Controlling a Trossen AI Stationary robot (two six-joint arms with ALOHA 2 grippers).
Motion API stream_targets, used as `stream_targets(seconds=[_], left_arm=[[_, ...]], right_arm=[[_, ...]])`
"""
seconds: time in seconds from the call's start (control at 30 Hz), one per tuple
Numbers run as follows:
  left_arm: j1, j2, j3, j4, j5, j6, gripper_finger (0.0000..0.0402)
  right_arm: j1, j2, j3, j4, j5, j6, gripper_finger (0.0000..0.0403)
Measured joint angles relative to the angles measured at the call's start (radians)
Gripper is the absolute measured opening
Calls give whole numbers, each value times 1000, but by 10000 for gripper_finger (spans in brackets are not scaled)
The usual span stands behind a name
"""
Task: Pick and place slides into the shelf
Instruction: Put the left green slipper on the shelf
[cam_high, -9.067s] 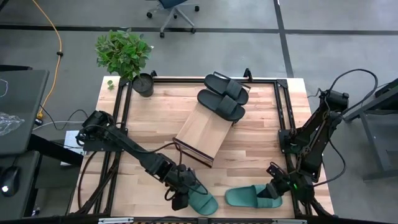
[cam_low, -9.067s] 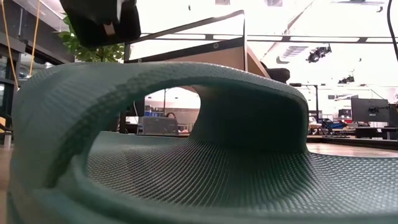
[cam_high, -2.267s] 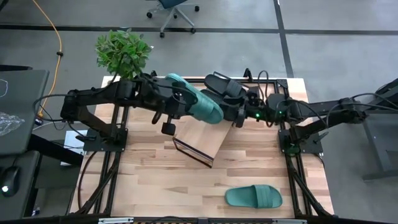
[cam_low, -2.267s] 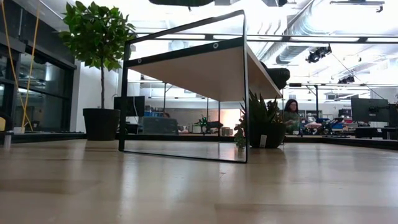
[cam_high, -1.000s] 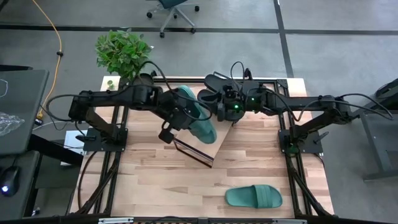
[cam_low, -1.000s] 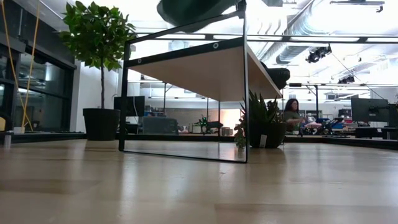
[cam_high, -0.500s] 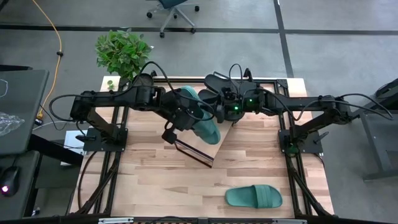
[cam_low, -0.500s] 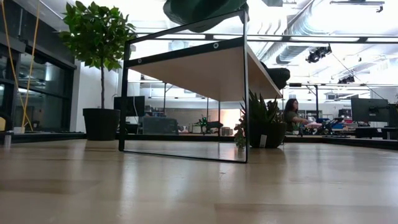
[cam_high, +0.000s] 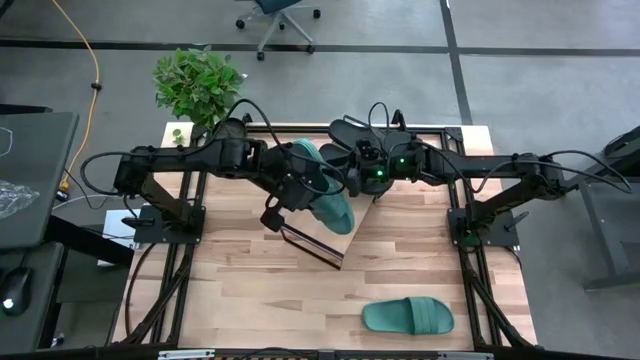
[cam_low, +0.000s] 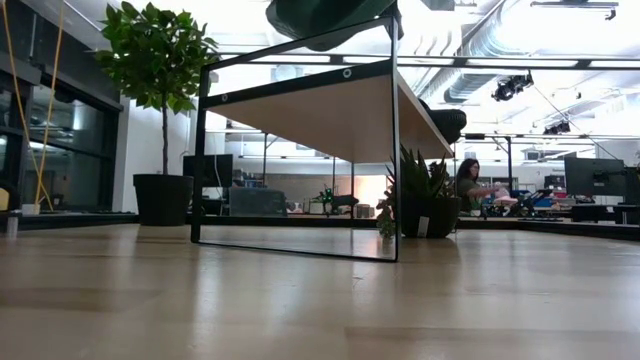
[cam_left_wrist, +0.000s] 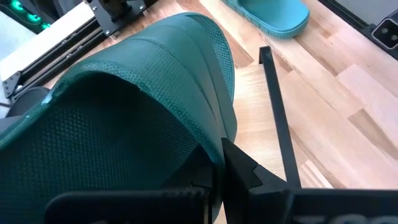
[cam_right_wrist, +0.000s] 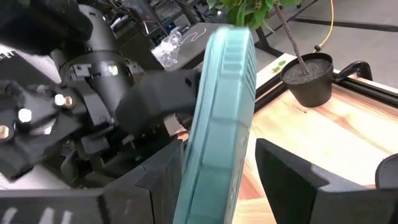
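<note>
My left gripper (cam_high: 290, 198) is shut on a teal slide (cam_high: 326, 190) and keeps it in the air above the slanted wooden shelf (cam_high: 322, 240). From table height the slide (cam_low: 322, 14) shows just over the shelf's raised near corner (cam_low: 392, 30). My right gripper (cam_right_wrist: 221, 149) is open; its fingers stand on either side of this slide's sole (cam_right_wrist: 219, 106). Two black slides (cam_high: 343, 130) lie at the shelf's far end, partly hidden by my right arm. A second teal slide (cam_high: 408, 316) lies sole-down near the table's front edge. My left gripper holds the teal slide by the edge of its wide strap (cam_left_wrist: 214, 134). One finger (cam_left_wrist: 239, 167) shows at that edge; the slide hides the other. The slide is lifted clear of the shelf and tilted onto its side. My right gripper: whether its fingers touch the sole, I cannot tell.
A potted plant (cam_high: 197, 82) stands at the table's far left corner. The dark metal frame (cam_high: 195, 200) runs along the table's edges. Bare wood (cam_high: 250, 300) lies between the shelf and the front edge. A person (cam_low: 468, 186) sits far behind the table.
The held teal slide has moved up from near the table's front edge to over the shelf, together with my left gripper. My right gripper has stayed open beside it.
</note>
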Motion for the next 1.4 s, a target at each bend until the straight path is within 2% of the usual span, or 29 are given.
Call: stream_targets(seconds=[0.33, 0.9, 1.23, 1.4], left_arm=[[-13, 3, 0, -1, -15, 15, 1], [-15, 4, 0, -20, -17, 16, 1], [-15, 4, 0, -20, -15, 16, 1], [-15, 4, 0, -20, -16, 19, 1]], right_arm=[[-8, 3, 0, -15, -6, -1, 193], [-7, 51, 0, 56, -86, 17, 193], [-14, 51, 0, 48, -86, 26, 192], [-14, 51, 0, 49, -86, 27, 170]])
